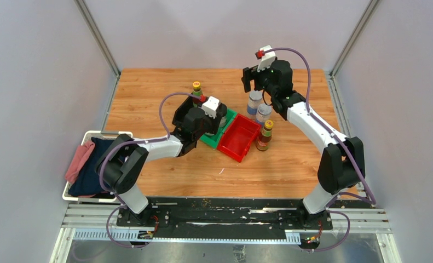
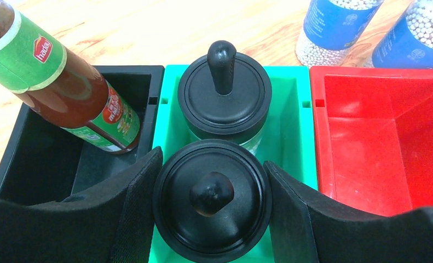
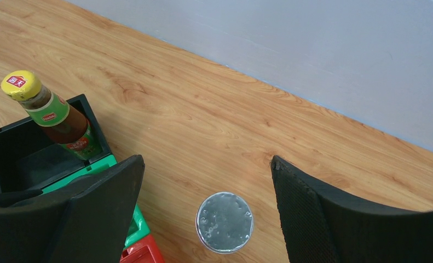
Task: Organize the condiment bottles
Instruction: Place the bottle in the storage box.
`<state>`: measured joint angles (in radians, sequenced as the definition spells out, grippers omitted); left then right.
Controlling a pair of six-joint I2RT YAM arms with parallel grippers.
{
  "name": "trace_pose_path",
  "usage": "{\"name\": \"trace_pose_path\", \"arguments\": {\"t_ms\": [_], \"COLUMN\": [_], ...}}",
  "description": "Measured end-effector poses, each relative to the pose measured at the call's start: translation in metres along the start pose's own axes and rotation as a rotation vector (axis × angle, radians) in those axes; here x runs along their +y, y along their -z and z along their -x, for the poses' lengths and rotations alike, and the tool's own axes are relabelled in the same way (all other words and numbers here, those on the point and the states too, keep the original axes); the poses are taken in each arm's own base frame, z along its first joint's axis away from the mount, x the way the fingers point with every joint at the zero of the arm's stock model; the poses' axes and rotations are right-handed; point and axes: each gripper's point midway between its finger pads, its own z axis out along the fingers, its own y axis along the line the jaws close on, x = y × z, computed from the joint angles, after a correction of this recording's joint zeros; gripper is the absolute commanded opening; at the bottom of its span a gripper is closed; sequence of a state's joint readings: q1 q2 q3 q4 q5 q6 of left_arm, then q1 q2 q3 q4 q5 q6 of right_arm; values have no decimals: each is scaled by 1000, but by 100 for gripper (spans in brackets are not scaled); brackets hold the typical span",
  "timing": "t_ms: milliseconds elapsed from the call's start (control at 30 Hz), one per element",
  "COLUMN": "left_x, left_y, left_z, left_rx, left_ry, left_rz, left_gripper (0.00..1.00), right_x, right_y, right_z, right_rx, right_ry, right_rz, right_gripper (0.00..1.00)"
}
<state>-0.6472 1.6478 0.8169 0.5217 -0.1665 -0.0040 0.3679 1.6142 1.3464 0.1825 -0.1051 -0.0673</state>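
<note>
Wood-grain table (image 1: 203, 175) under both arms, grey walls all round. My left gripper (image 2: 212, 163) is clamped on the near black-capped jar (image 2: 211, 219), pads against its lid on both sides, in the green bin (image 2: 290, 137). The second black-capped jar (image 2: 225, 96) sits just behind it in the same bin. One brown bottle (image 2: 71, 93) stands in the black bin (image 2: 28, 159). My right gripper (image 3: 207, 161) hangs with jaws wide over a silver-lidded shaker (image 3: 224, 222) on the table. The other shaker (image 1: 264, 112) and the other brown bottle (image 1: 265, 135) stand beside the red bin (image 1: 238, 137).
</note>
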Motion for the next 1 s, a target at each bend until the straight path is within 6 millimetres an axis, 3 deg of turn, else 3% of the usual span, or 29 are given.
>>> {"name": "trace_pose_path", "arguments": {"t_ms": [833,1000], "left_x": [3,3], "left_y": [-7,-7], "left_z": [-11,-11], "left_rx": [19,18], "left_ry": [33,39], "left_rz": [-7,-6], "left_gripper": [1,31], "right_x": [0,0], "right_y": [-5,-5], "right_z": [-10,-11], "right_rx": [23,24], "right_ry": [-2,-2], "right_rz": [2,2], "right_gripper": [89,89]}}
